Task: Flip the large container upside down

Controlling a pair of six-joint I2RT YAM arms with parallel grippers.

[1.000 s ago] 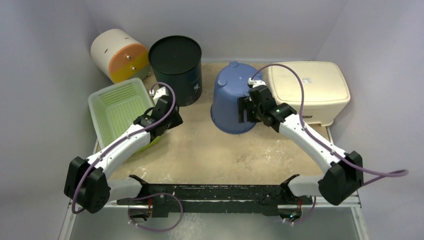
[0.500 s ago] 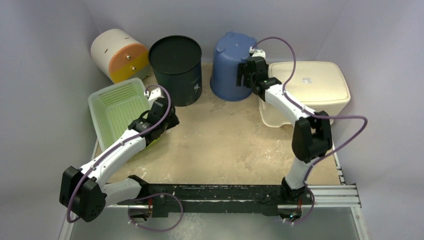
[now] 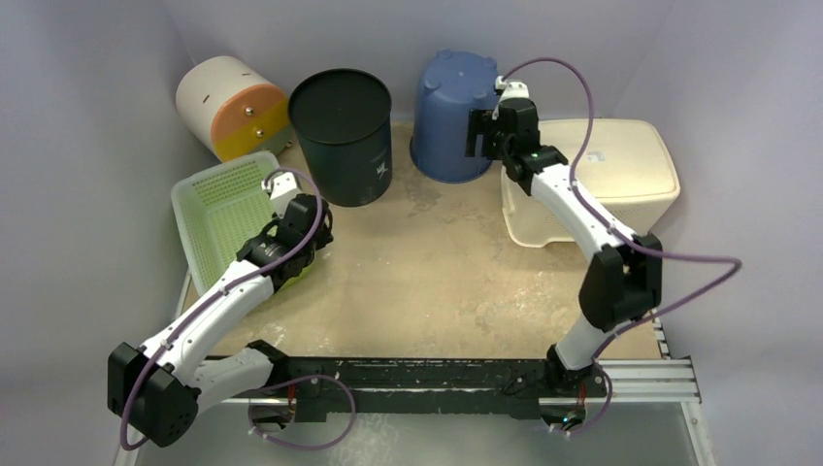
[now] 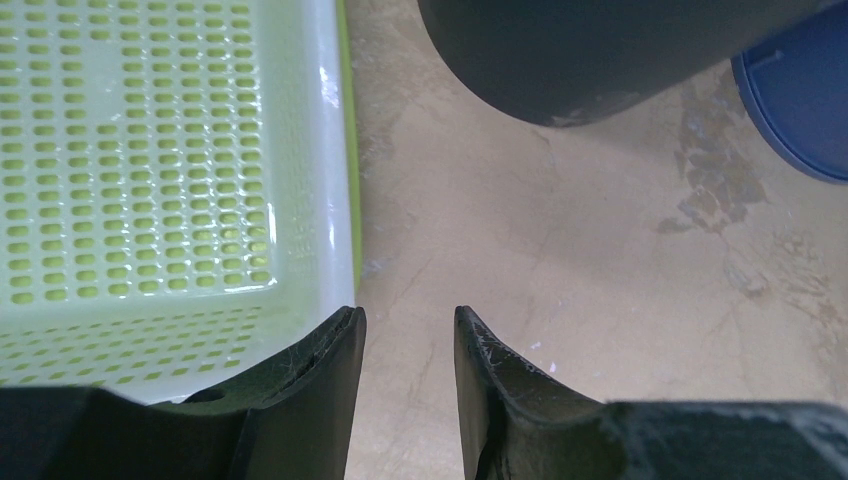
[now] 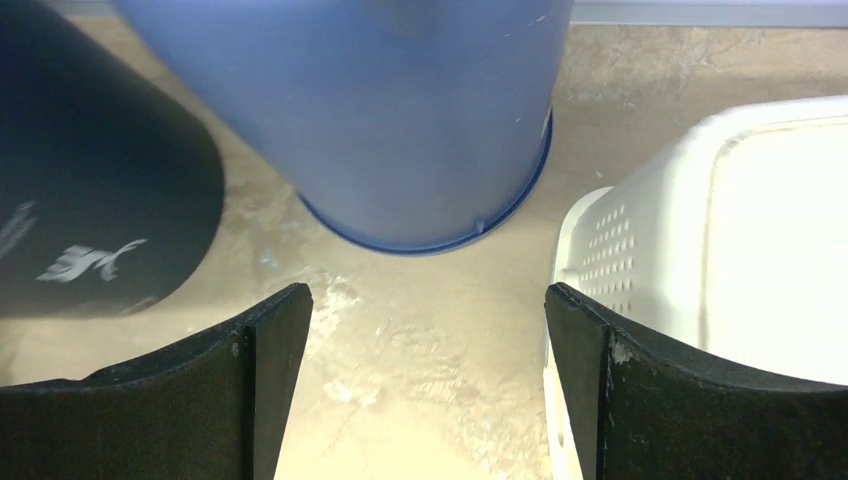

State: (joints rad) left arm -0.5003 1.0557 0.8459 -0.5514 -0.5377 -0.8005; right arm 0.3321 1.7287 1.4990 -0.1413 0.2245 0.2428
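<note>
A blue bucket (image 3: 451, 112) stands upside down at the back of the table; it also shows in the right wrist view (image 5: 400, 110). A dark cylindrical container (image 3: 342, 131) stands upright, open top up, to its left. My right gripper (image 3: 488, 136) is open and empty, just right of the bucket and not touching it; in the right wrist view (image 5: 428, 295) its jaws are wide apart over bare table. My left gripper (image 3: 288, 194) is open a little and empty, at the right corner of the green basket (image 3: 223, 209); in the left wrist view (image 4: 408, 315) nothing is between its jaws.
A cream perforated bin (image 3: 602, 180) lies upside down at the right, close to my right gripper (image 5: 760, 230). A white and orange cylinder (image 3: 231, 107) lies at the back left. The dark container (image 4: 600, 50) and the basket (image 4: 150, 150) are ahead of my left gripper.
The blue bucket has gone from mid-table to the back, pushed by my right arm, which now stands off it. My left gripper has drawn back towards the left along the basket.
</note>
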